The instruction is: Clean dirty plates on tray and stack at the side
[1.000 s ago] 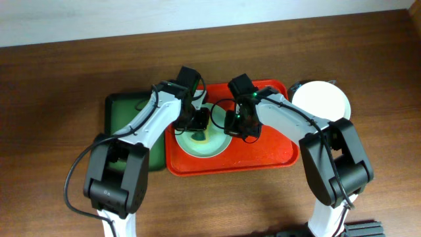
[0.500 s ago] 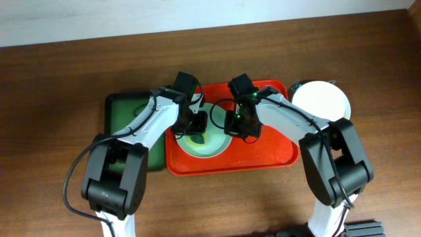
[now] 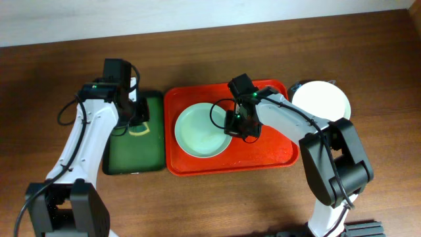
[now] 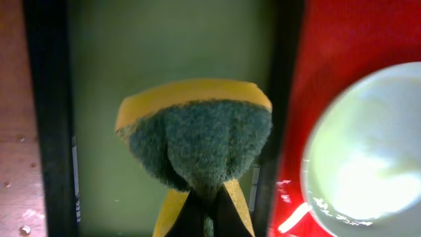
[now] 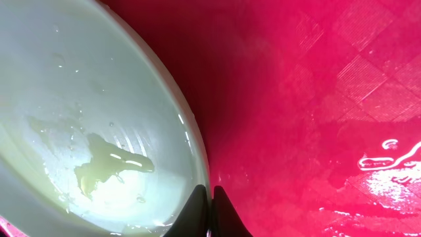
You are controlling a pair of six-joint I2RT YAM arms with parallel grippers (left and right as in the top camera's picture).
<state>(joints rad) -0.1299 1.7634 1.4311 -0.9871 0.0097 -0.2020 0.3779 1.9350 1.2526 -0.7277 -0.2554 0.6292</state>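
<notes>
A pale mint plate (image 3: 202,130) lies on the left part of the red tray (image 3: 263,153). In the right wrist view the plate (image 5: 85,118) is wet, with a thin yellowish film near its centre. My right gripper (image 3: 237,126) is shut on the plate's right rim (image 5: 205,195). My left gripper (image 3: 136,122) is over the dark green tray (image 3: 125,153) and is shut on a green and yellow sponge (image 4: 197,135). A white plate (image 3: 321,100) sits on the table right of the red tray.
The green tray's black rim (image 4: 286,99) lies against the red tray's left edge (image 4: 316,59). Brown table (image 3: 59,72) surrounds both trays. The right half of the red tray (image 5: 316,99) is bare and wet.
My left gripper has carried the sponge off the plate, left to above the green tray. The plate is now uncovered. The right gripper has stayed on the plate's rim.
</notes>
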